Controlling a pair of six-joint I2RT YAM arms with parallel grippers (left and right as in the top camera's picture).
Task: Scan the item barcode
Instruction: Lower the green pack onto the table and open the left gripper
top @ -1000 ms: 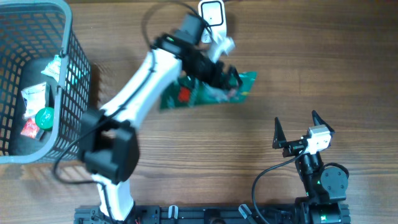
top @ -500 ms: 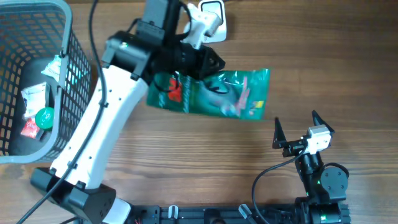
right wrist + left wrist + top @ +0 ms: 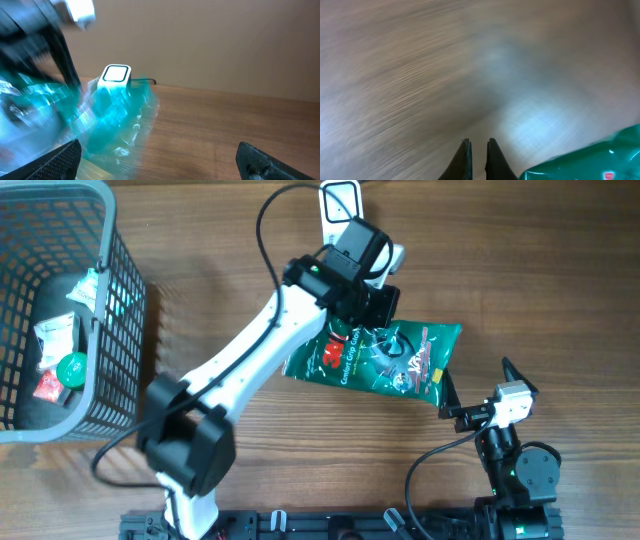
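My left gripper [image 3: 379, 307] is shut on nothing, and a green bag of gloves hangs from its outside, tilted above the table at centre right. In the left wrist view the jaws [image 3: 479, 143] stand nearly together, and a corner of the bag [image 3: 592, 159] shows at the lower right. A white barcode scanner [image 3: 340, 200] stands at the table's far edge, just beyond the gripper. My right gripper [image 3: 480, 386] rests open near the front right, with the bag's right end over its left finger. In the right wrist view the bag [image 3: 100, 117] is a blur below the scanner [image 3: 116, 75], left of the open jaws [image 3: 159, 150].
A grey wire basket [image 3: 112, 250] stands at the far left with several small packets and a green lid inside. The left arm's own black cable loops beside it.
My left gripper shut while the green bag already hung from it in the air. It then swung the bag right, toward the right gripper. The right arm stayed put.
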